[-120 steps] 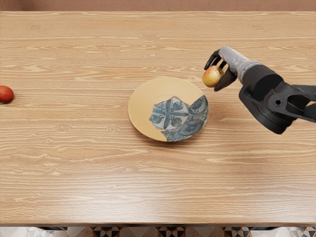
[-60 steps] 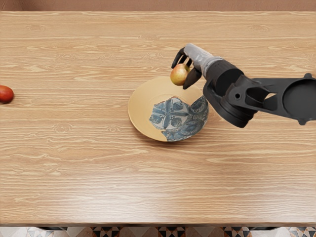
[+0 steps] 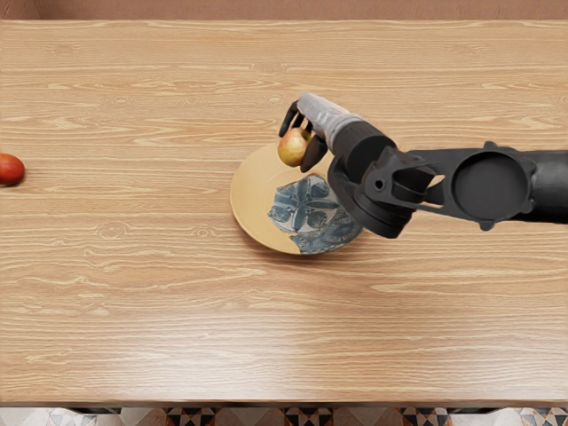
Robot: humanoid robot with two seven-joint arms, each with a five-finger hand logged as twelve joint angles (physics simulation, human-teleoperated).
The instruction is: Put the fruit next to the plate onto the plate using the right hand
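Observation:
My right hand [image 3: 297, 140] reaches in from the right and is shut on a yellow-red apple [image 3: 292, 147]. The apple hangs above the far rim of the plate [image 3: 257, 191], a tan dish with a blue-grey pattern on its right half. The black forearm [image 3: 426, 182] covers the plate's right edge. The left arm does not show.
A second red fruit [image 3: 10, 169] lies at the table's far left edge, well away from the plate. The wooden table [image 3: 266, 319] runs wide in front of the plate.
The right hand has carried the apple leftward, from beside the plate's right side to above its far rim. The arm now stretches further across the table.

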